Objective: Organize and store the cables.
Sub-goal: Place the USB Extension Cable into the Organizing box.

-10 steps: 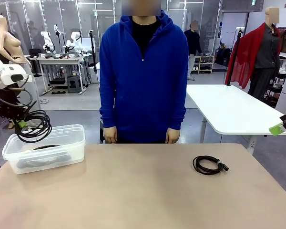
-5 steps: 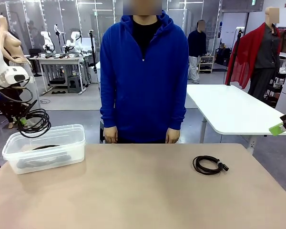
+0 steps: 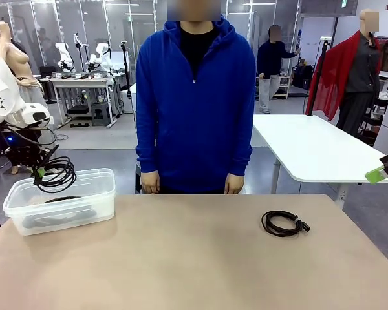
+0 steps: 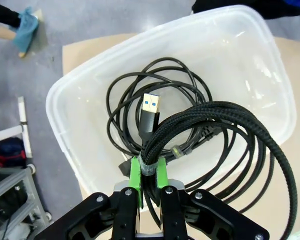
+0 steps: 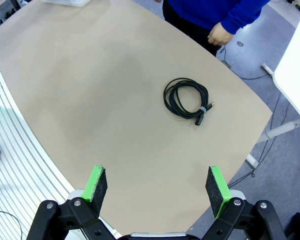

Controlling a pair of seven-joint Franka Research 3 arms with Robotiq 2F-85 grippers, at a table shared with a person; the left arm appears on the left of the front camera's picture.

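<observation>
The tan bench (image 3: 200, 258) runs wide across the front view, with a person in a blue hooded top (image 3: 195, 97) standing at its far edge, hands hanging by the bench rim. A clear plastic bin (image 3: 84, 194) sits at the bench's left end. Above it hangs the left end effector (image 4: 148, 172), its green pads clamped on the banded neck of a braided black cable (image 4: 230, 130), whose coil dangles over the bin's open mouth. The front view gives the bin's contents as a dark shape behind the cloudy wall; the left wrist view looks straight down and makes it out as a thinner coiled cable (image 4: 135, 92) lying on the bin floor, with the held cord's USB plug (image 4: 149, 112) pointing up over it. The right end effector (image 5: 156, 184) stands off the bench's right side with its jaws wide apart and nothing between them; its wrist view looks down on a third coiled cable (image 5: 186, 97) lying alone on the bench, right of centre and near the person's hand (image 5: 220, 34). The bench top is plain and matte. Behind lie grey floor and a white table (image 3: 310, 152).
</observation>
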